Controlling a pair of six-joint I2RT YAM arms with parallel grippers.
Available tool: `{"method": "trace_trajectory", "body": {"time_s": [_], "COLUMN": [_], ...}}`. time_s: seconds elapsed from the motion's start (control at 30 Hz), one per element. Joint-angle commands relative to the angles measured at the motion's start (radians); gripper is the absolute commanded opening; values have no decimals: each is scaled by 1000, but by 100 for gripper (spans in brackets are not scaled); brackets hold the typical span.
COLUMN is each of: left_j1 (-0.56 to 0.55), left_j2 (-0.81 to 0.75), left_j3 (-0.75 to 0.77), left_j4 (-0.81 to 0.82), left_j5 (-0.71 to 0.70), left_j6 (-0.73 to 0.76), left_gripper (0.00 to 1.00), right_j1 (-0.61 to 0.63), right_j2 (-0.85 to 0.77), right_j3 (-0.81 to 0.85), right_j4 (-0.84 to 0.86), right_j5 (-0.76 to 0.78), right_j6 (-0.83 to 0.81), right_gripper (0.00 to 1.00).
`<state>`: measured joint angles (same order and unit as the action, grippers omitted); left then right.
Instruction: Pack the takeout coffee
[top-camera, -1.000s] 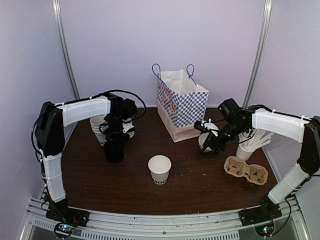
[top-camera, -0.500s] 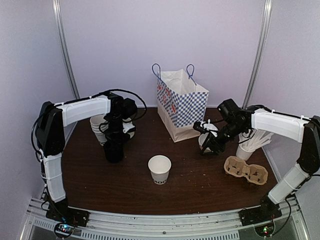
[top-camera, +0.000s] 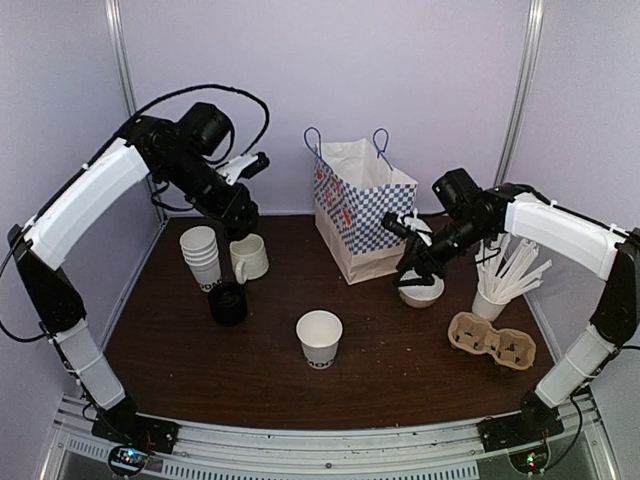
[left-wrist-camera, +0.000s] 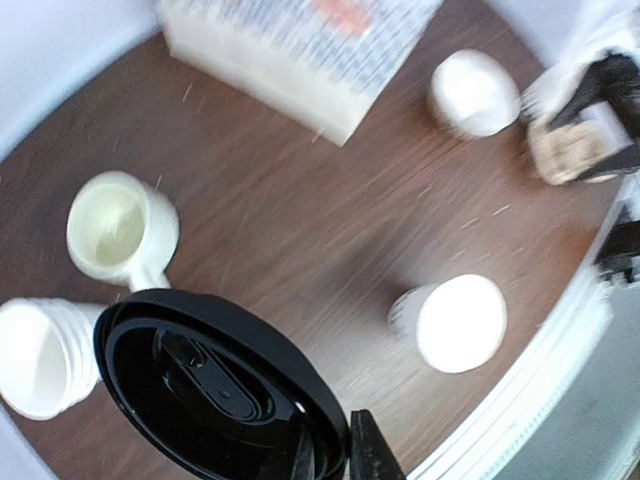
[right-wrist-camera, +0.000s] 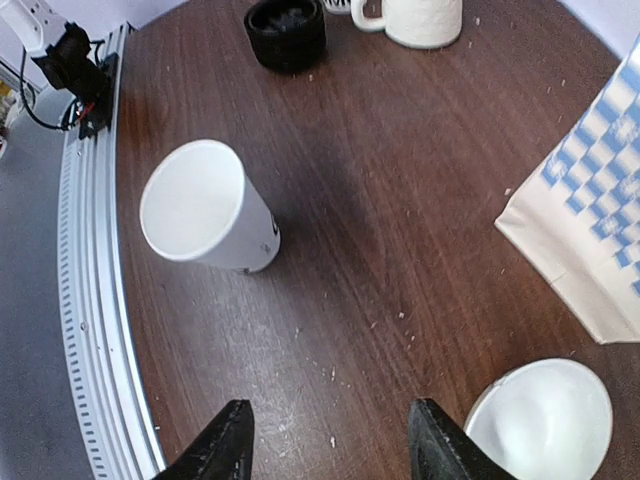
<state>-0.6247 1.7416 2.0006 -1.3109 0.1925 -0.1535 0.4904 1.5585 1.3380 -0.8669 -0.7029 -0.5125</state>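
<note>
Left gripper: I hold it raised high over the far left of the table, above the cream mug. My jaws are nipped on the rim of a black lid.

Black lid: it hangs in the air under my left wrist, with its hollow side facing the wrist camera. It touches nothing but my fingers.

Right gripper: my jaws are spread wide with nothing between them. I hover well above the wood, just beside the white bowl.

Paper cup: this is the takeout coffee. It stands upright near the middle front of the table with its mouth open and black lettering near its base. It is well apart from both of my grippers.

Paper bag: blue-checked, it stands open at the back centre, behind the paper cup and just beside the white bowl.

Stack of cups: white, nested, touching or just beside the cream mug on its left.

Stack of lids: black, on the table in front of the stack of cups.

Cup carrier: brown pulp, at the front right.

Stirrer cup: it holds white sticks, behind the cup carrier.
</note>
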Motion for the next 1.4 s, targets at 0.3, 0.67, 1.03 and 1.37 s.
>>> {"method": "trace_trajectory", "body": {"time_s": [0.3, 0.67, 1.03, 1.37], "left_j1": [-1, -21, -57, -81], "left_j2": [-225, -280, -262, -249], "left_j3": [-302, -478, -471, -451], "left_j4": [900, 1265, 1268, 1231], "left_j5": [548, 564, 553, 542], "left_j6": [-294, -464, -442, -405], "left_gripper": [13, 14, 13, 13], "right_j1": [39, 125, 131, 131], "right_j2": [75, 213, 250, 252], "right_j3": [383, 526, 555, 517], "right_j4": [219, 508, 668, 808], "right_j5": [-299, -346, -390, -425], "right_j6": [552, 951, 1118, 1239], "right_gripper": [87, 99, 99, 98]}}
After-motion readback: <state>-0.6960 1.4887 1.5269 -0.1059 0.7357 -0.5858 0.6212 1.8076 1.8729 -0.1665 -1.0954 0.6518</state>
